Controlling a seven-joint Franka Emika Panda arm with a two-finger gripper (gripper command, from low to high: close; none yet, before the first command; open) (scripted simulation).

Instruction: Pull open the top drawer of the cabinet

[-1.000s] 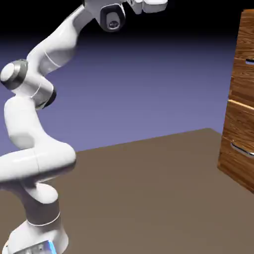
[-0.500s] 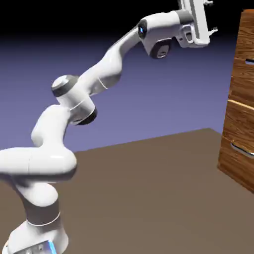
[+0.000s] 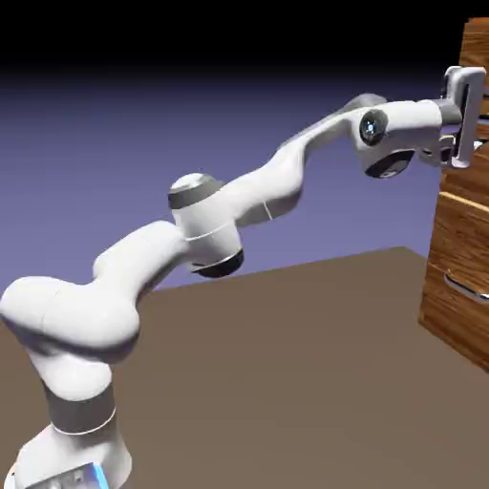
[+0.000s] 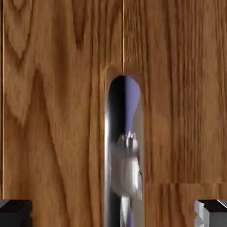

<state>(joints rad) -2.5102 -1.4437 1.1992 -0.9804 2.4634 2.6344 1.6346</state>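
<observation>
The cabinet [image 3: 462, 250] stands at the exterior view's right edge, brown wood grain. My gripper [image 3: 477, 118] is stretched out level against the top drawer [image 3: 475, 50], at the height of its handle. In the hand view the drawer front [image 4: 53, 111] fills the picture, and the silver bar handle [image 4: 124, 155] runs lengthwise down the middle. My gripper [image 4: 113, 213] is open: the two grey fingertips [image 4: 15, 212] sit far apart in the bottom corners, one on each side of the handle, and do not touch it.
A lower drawer with its own silver handle [image 3: 464, 287] sits below a seam in the cabinet. The brown table [image 3: 287, 363] stretches from the robot's base to the cabinet's foot. My arm spans the space between them at drawer height.
The arm has swung from high at the upper left down and to the right, extending to the cabinet. The hand now faces the top drawer. The jaws stayed open.
</observation>
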